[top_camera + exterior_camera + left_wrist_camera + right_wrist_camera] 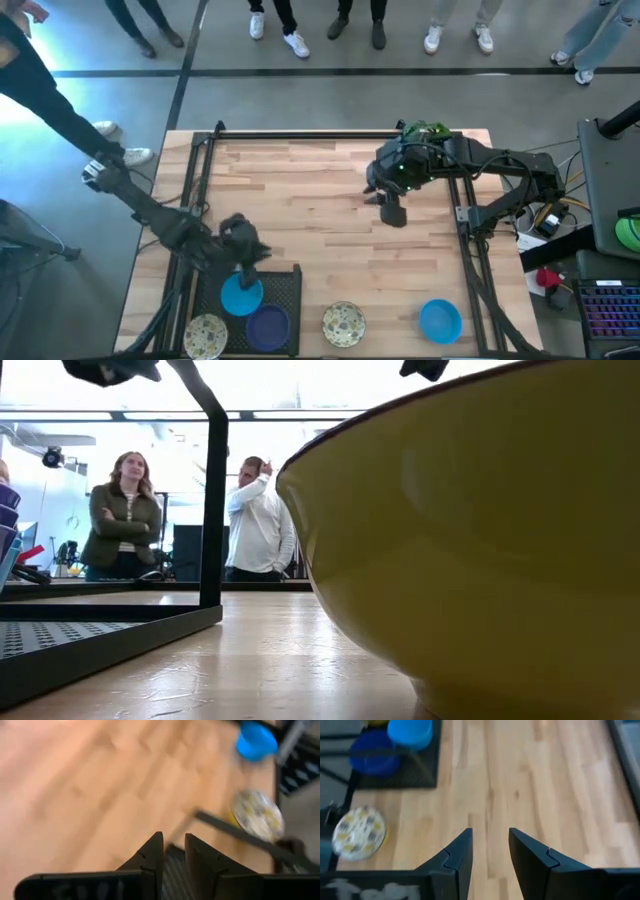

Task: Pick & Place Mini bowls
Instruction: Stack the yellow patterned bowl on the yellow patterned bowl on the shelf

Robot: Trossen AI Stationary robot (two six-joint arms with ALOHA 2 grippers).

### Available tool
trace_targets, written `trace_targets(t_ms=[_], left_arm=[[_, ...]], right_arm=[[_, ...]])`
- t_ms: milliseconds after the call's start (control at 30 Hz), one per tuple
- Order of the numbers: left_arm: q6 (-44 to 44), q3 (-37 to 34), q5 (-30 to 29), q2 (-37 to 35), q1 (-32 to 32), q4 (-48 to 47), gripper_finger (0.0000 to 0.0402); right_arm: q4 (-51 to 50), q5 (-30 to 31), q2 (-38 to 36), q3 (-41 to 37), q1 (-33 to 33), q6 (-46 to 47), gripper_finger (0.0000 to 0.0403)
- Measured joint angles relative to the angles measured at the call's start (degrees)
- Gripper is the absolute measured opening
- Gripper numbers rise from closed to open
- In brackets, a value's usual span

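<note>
Fingers of the left gripper stand slightly parted with nothing between them, poised over the black perforated mat at the desk's near left corner. Fingers of the right gripper are likewise parted and empty, hanging over bare wood near the far right of the desk.

Writing: pale lettering on each wrist mount, too blurred to read.

Bowls, near to far from the left fingers:
- bright blue mini bowl, nearer the desk's near edge than the fingers, on the mat.
- darker purple-blue bowl, touching the bright blue one, on the mat.
- cream speckled bowl, greenish pattern, at the mat's near left edge.
- second speckled bowl, off the mat on bare wood; yellow outer wall, seen huge in the low view.
- second bright blue bowl, further right along the near edge, well apart from both sets of fingers.

Beyond the desk: a green plant at the far right corner; two people standing in the room.
</note>
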Motion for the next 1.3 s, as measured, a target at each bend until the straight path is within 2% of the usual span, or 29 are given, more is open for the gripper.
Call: trace_targets(t_ms=[167, 333, 533, 800, 1100, 1300], left_arm=[[3.88, -0.04, -10.98, -3.49, 0.69, -2.14, 0.0071], [6.72, -0.07, -16.87, -5.91, 2.85, -5.17, 0.0071], [10.24, -0.07, -17.42, -8.78, 6.71, -8.03, 0.0071], [17.59, -0.11, -17.55, -11.52, 9.53, -8.51, 0.0071], [20.08, -0.11, -17.66, -12.49, 10.41, -8.81, 0.0071], [20.1, -0.11, -17.64, -12.49, 10.66, -8.81, 0.0071]], right_arm=[[-3.5, -1.58, 0.07, -0.28, 0.07, 0.12, 0.0129], [-3.41, -1.58, 0.07, -1.77, 0.11, 2.83, 0.014], [-2.72, -2.36, 0.07, -8.39, 0.86, 6.42, 0.0152], [11.56, -14.67, 0.07, -20.74, 5.19, 8.3, 0.0155], [29.8, -15.26, 0.07, -29.43, 11.5, 4.75, 0.0158], [41.86, -14.67, 0.07, -35.73, 14.55, 6.74, 0.0156]])
